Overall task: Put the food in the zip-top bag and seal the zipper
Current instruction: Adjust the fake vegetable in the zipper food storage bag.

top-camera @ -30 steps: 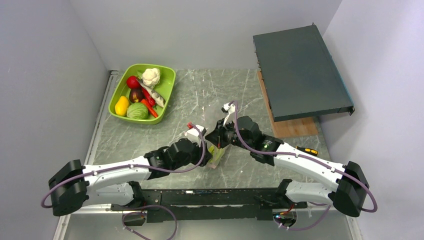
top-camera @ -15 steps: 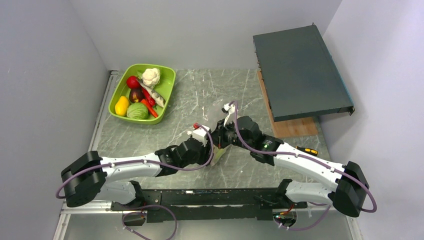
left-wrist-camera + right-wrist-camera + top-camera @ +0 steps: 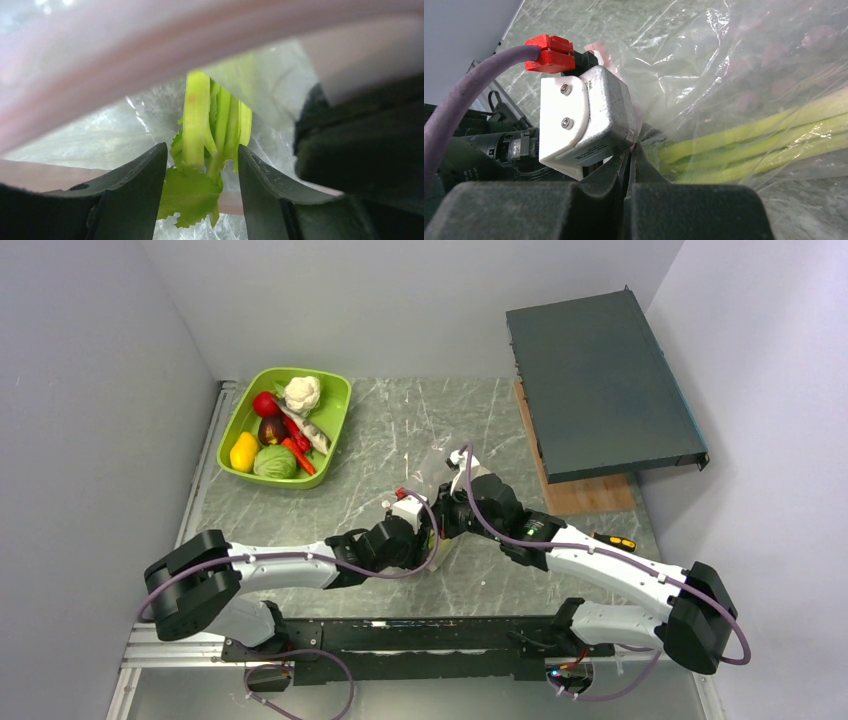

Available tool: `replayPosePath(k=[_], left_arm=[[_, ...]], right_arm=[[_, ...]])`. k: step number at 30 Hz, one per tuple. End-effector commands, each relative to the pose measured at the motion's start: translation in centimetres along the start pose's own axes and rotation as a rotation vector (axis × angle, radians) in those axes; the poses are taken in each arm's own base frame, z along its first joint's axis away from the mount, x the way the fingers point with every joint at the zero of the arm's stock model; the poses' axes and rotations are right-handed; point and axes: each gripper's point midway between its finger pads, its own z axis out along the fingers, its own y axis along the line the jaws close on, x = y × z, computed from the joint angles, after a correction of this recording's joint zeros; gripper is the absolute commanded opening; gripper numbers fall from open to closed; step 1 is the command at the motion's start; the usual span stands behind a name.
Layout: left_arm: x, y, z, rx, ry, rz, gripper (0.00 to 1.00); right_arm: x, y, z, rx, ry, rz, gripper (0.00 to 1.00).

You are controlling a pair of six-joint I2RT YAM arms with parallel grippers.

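The crinkly clear zip-top bag (image 3: 724, 60) sits at the centre of the marbled table (image 3: 400, 420). Its soft pink zipper (image 3: 150, 55) arches over ribbed pale green stalks (image 3: 196, 120) lying inside. The left gripper (image 3: 202, 150) has its smooth dark jaws apart at the bag's mouth, while the right gripper (image 3: 631, 150) is clamped tight on the film. At ten o'clock, a glossy lime tray (image 3: 338, 410) holds rounded red, yellow and green food (image 3: 275, 435).

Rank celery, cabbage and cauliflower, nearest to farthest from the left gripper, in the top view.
1. Celery, at the left gripper, inside the zip-top bag.
2. Cabbage, lime-green tray's near end.
3. Cauliflower, tray's far end.
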Motion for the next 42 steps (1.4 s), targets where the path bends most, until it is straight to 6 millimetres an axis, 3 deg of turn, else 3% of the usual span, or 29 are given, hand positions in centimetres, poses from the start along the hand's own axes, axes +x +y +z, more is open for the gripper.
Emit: replayPosePath(k=[1, 4, 10, 13, 15, 21, 24, 28, 35, 42], left_arm=[[-0.4, -0.5, 0.4, 0.011, 0.01, 0.063, 0.53], [-0.4, -1.2, 0.8, 0.033, 0.012, 0.057, 0.37], [-0.5, -1.6, 2.1, 0.006, 0.055, 0.06, 0.25], [-1.2, -1.5, 2.1, -0.007, 0.037, 0.069, 0.04], [-2.2, -1.5, 1.2, -0.011, 0.014, 0.068, 0.0], [-6.6, -3.1, -4.2, 0.104, -0.158, 0.004, 0.0], [-8.9, -3.4, -7.5, 0.139, -0.223, -0.044, 0.0], [-10.3, -3.0, -10.5, 0.131, -0.237, -0.122, 0.0], [-15.7, -3.0, -15.0, 0.109, -0.336, -0.106, 0.0], [-23.5, -0.5, -20.3, -0.088, -0.505, -0.062, 0.0]], right_arm=[[-3.7, 4.7, -0.8, -0.177, -0.116, -0.001, 0.0], [-3.7, 4.7, -0.8, -0.185, -0.119, 0.003, 0.0], [-3.2, 5.1, -0.8, -0.208, -0.11, 0.025, 0.0], [-3.3, 4.9, -1.0, -0.199, -0.117, 0.032, 0.0], [-3.7, 3.8, -1.3, -0.139, -0.145, 0.055, 0.0], [-5.3, -0.2, -2.3, 0.098, -0.245, 0.155, 0.0], [-6.3, -0.6, -2.7, 0.137, -0.279, 0.179, 0.0], [-7.7, -1.2, -3.1, 0.193, -0.32, 0.236, 0.0], [-9.3, 1.1, -3.1, 0.149, -0.299, 0.392, 0.0], [-10.8, 3.8, -2.7, 0.063, -0.267, 0.457, 0.0]])
